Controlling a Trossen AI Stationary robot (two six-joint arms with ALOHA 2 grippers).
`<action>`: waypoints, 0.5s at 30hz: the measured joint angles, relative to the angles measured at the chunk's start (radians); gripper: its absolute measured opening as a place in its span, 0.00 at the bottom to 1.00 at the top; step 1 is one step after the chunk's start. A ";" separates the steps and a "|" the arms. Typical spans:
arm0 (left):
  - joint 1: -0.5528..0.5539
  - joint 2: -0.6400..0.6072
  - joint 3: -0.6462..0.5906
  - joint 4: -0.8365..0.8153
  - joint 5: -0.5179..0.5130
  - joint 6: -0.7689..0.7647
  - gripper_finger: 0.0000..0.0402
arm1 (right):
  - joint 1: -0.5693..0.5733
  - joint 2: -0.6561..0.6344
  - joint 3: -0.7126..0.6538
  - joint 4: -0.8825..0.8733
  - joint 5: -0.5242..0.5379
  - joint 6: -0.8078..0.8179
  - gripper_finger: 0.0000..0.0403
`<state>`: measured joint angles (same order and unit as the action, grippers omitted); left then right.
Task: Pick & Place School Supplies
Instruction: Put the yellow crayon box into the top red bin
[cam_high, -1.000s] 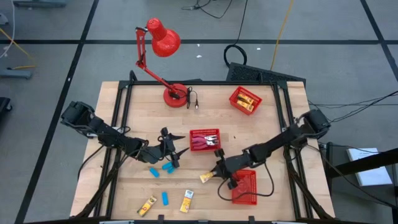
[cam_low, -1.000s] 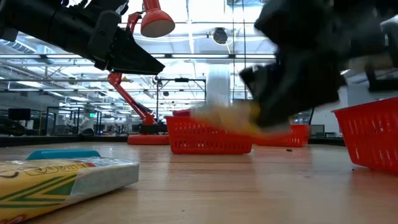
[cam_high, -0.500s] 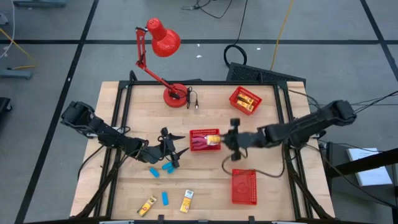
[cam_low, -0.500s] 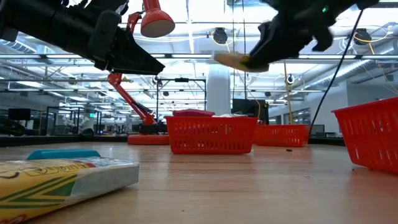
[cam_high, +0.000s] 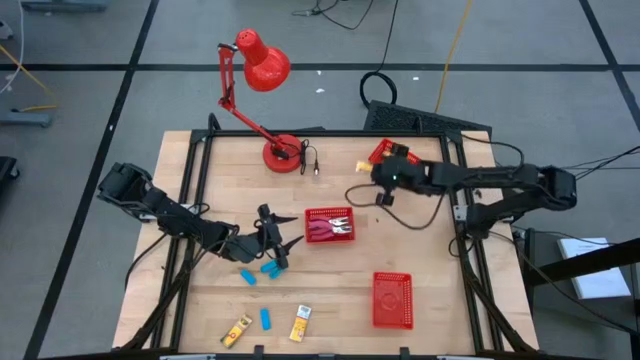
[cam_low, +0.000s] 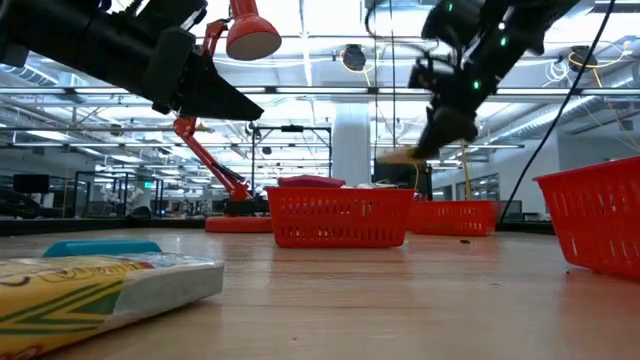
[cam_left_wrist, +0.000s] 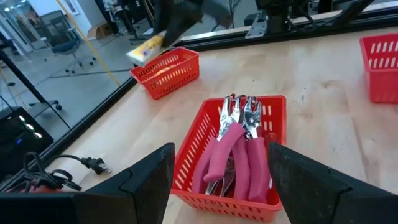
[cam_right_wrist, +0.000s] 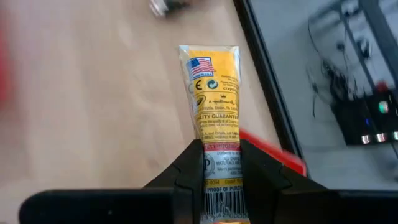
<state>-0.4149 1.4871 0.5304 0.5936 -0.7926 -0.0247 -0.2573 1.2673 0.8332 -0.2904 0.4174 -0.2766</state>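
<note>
Our right pincer (cam_high: 372, 169) grips a yellow packet (cam_right_wrist: 214, 112) above the tabletop (cam_high: 420, 240), beside the far basket (cam_high: 393, 160). Our left pincer (cam_high: 285, 245) hangs open near the blue blocks (cam_high: 258, 271), facing the tool basket (cam_left_wrist: 199, 149).

Overhead, table-level, two wrist views; shared middle basket (cam_high: 329, 225).

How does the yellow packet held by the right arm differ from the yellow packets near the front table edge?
The held packet is in the air, clamped by the right end effector near the far basket. The front packets lie flat on the table, untouched. All share a yellow wrapper.
</note>
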 joint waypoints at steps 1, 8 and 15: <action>0.002 -0.009 0.000 -0.009 0.000 0.006 0.65 | -0.028 0.000 -0.009 -0.004 -0.003 -0.004 0.16; 0.019 -0.083 0.000 -0.063 -0.002 0.014 0.65 | -0.218 -0.001 -0.066 -0.013 -0.077 -0.027 0.16; 0.022 -0.116 0.001 -0.081 -0.001 0.029 0.65 | -0.383 0.004 -0.096 -0.006 -0.194 -0.033 0.16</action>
<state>-0.3932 1.3708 0.5310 0.5124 -0.7937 0.0047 -0.6407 1.2709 0.7369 -0.2962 0.2229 -0.3093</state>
